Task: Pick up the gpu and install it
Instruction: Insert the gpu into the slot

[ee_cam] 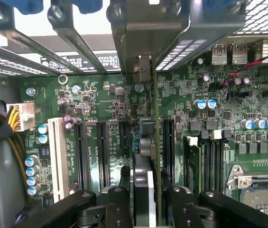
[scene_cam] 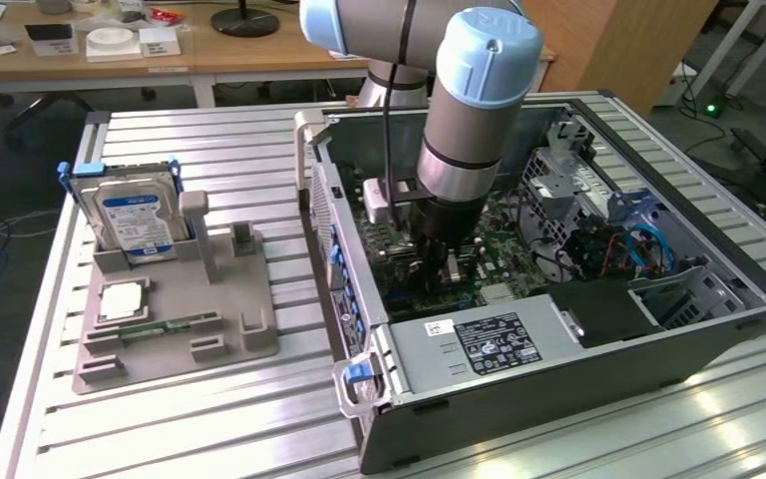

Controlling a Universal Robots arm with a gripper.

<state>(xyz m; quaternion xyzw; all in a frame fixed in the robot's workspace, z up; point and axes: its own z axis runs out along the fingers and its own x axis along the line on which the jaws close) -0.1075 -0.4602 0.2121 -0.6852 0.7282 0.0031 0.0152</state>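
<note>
The gpu (ee_cam: 143,187) stands on edge in an expansion slot of the green motherboard (ee_cam: 100,104), its metal bracket (ee_cam: 143,71) against the rear of the case. My gripper (ee_cam: 146,202) straddles the card, and the black fingers (ee_cam: 117,202) stand on either side with a narrow gap to it, so the gripper is open. In the exterior view the arm reaches straight down into the open computer case (scene_cam: 702,329), with the gripper (scene_cam: 437,264) low over the board.
Several empty black slots (ee_cam: 81,152) lie beside the card, and memory slots (ee_cam: 209,156) and a CPU socket (ee_cam: 262,185) lie on its other side. On the exterior view's left, a grey holder (scene_cam: 184,339) carries a hard drive (scene_cam: 137,220) and a memory stick (scene_cam: 171,324). A power supply (scene_cam: 490,344) fills the case's near corner.
</note>
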